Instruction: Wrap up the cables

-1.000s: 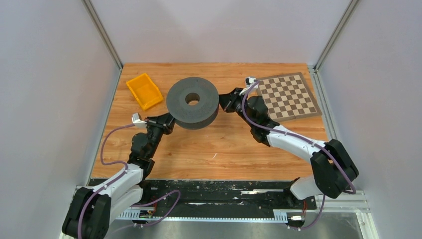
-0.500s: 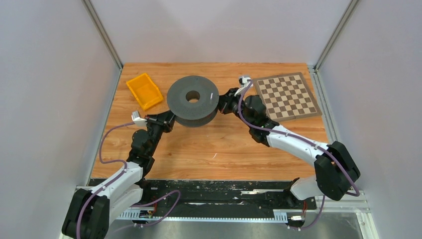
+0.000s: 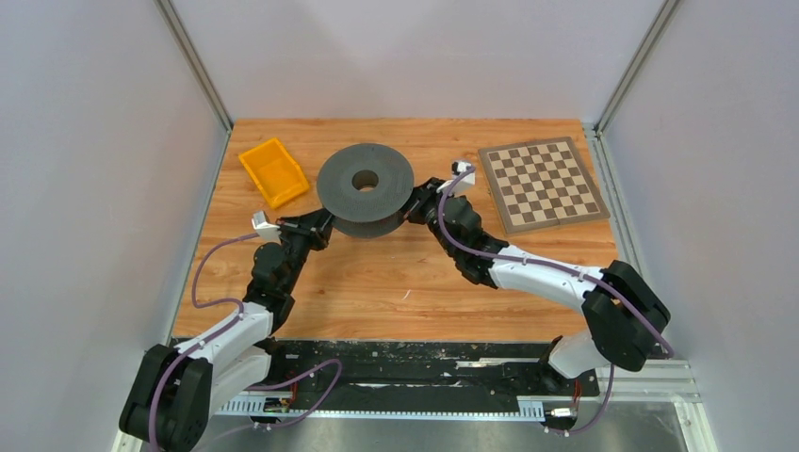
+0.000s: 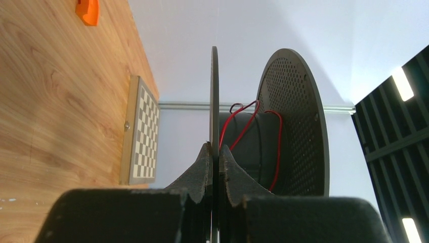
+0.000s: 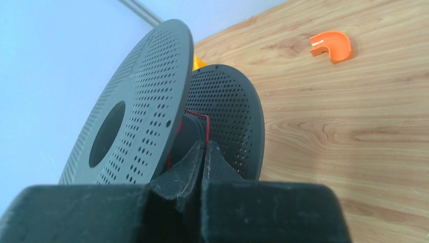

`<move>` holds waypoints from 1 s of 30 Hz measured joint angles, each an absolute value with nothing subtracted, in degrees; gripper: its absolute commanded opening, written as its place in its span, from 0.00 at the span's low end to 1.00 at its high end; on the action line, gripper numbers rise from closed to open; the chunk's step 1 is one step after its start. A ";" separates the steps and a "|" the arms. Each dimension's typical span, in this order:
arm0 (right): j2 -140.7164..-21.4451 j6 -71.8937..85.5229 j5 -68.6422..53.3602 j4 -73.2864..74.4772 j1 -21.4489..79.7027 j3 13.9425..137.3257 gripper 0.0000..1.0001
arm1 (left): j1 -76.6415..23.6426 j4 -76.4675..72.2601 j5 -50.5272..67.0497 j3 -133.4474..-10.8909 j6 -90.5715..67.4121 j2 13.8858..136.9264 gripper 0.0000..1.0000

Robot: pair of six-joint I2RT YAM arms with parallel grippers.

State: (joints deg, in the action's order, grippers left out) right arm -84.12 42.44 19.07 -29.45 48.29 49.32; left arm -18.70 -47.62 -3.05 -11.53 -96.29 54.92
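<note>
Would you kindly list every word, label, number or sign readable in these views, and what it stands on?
None: no readable text shows in any view.
The spool, red cable, checkered board and orange bin carry no lettering.

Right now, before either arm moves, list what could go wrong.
1. The left gripper pinches only the thin rim of the spool; it could twist or slip out.
2. The right gripper appears shut on the wire close to the hub; a hard pull could snap it or jerk it free.
3. The wire lies in slack loops on the hub; they could cross and tangle.
</note>
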 measured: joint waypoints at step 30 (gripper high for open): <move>-86.17 55.27 31.33 -41.28 50.59 45.12 0.00 | -19.09 -60.51 0.67 -10.96 -102.19 67.13 0.00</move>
